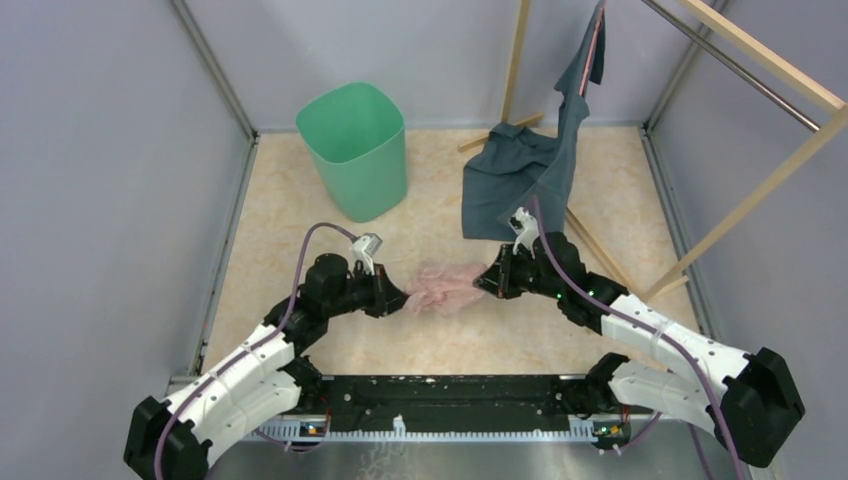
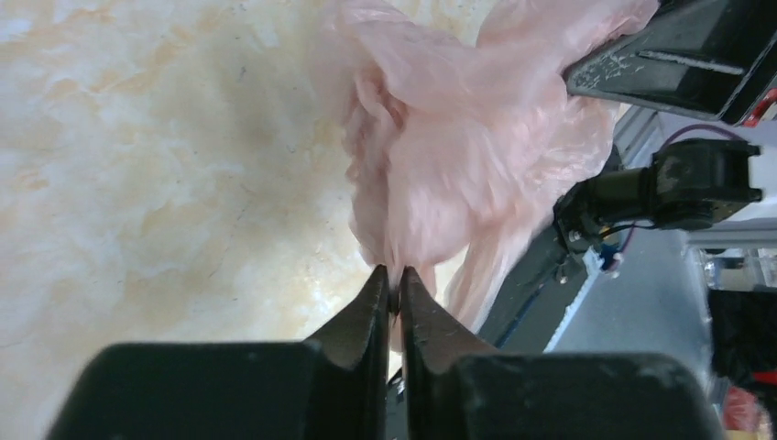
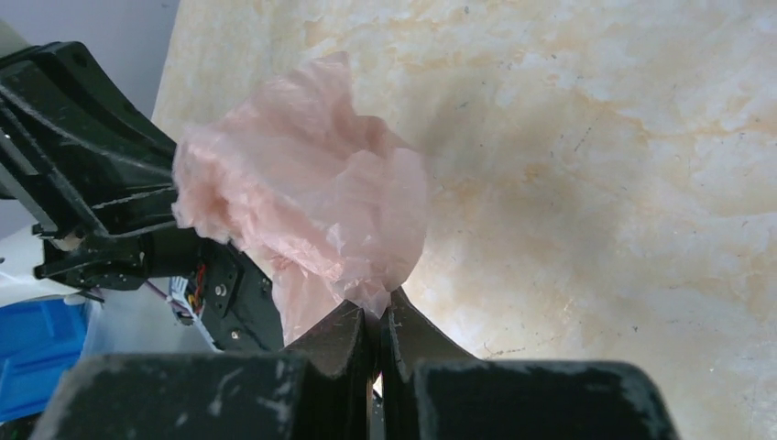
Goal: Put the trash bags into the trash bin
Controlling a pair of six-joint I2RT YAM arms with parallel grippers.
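A crumpled pale-pink trash bag (image 1: 443,285) hangs between my two grippers over the middle of the marble table. My left gripper (image 1: 400,299) pinches its left end; in the left wrist view the jaws (image 2: 396,275) are shut on the pink film (image 2: 440,174). My right gripper (image 1: 487,280) pinches the right end, and its wrist view shows the fingertips (image 3: 377,312) closed on a fold of the bag (image 3: 311,202). The mint-green trash bin (image 1: 355,150) stands upright at the back left, well away from both grippers.
A dark blue-grey garment (image 1: 520,175) hangs from a wooden rack (image 1: 745,55) at the back right and drapes onto the table. Grey walls enclose the table on three sides. The black base rail (image 1: 440,395) runs along the near edge.
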